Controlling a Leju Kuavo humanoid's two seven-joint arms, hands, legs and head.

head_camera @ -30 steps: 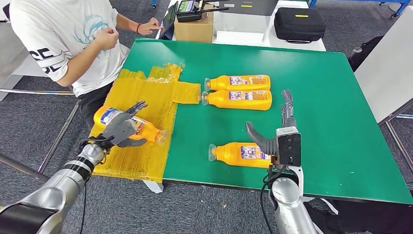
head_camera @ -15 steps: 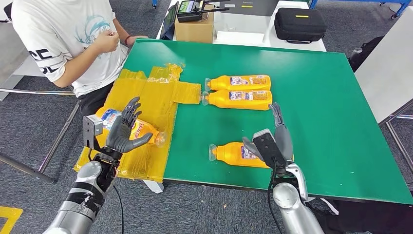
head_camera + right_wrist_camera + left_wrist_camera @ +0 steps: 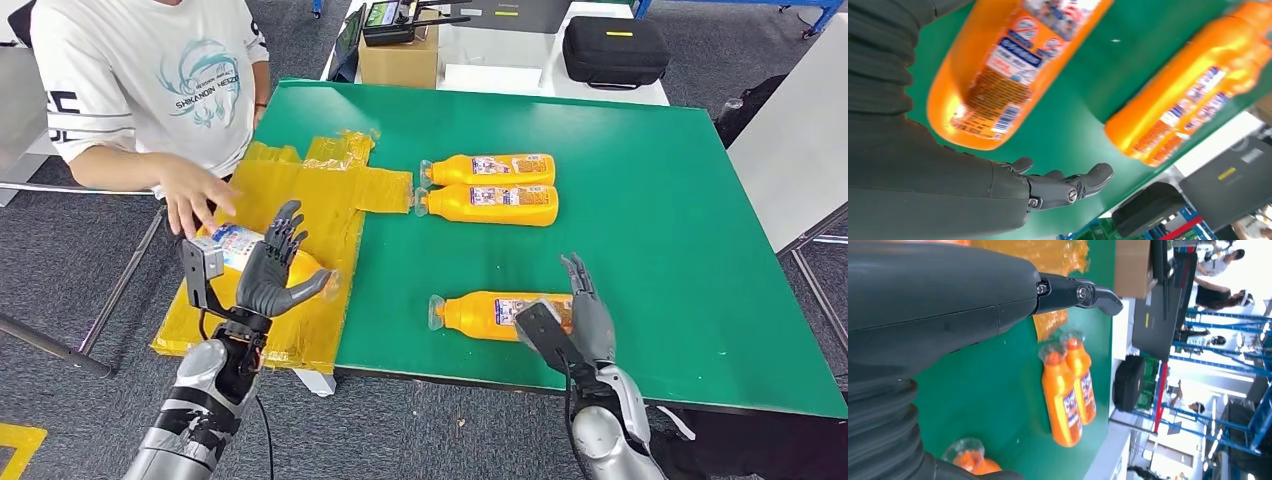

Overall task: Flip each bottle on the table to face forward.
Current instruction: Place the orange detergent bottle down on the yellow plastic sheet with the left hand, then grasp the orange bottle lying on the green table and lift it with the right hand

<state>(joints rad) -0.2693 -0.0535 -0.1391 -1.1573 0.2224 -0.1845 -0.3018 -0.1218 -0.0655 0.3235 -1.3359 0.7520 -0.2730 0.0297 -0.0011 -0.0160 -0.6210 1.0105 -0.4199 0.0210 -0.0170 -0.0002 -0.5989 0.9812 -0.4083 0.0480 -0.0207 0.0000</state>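
Note:
Four orange bottles lie on their sides. Two lie side by side mid-table, the rear bottle and the front bottle. A third bottle lies near the front edge. My right hand is at its base end, fingers stretched out flat and empty. The fourth bottle lies on the yellow plastic sheet. My left hand is raised just in front of it, fingers spread, holding nothing. A person's hand reaches down to that bottle.
The green table has open surface to the right of the bottles. A person in a white T-shirt sits at the left edge. A cardboard box and a black case sit beyond the far edge.
My left hand came off the bottle on the yellow sheet and rose with fingers spread. My right hand tilted down toward the near bottle's base. The person's hand moved down to the left bottle.

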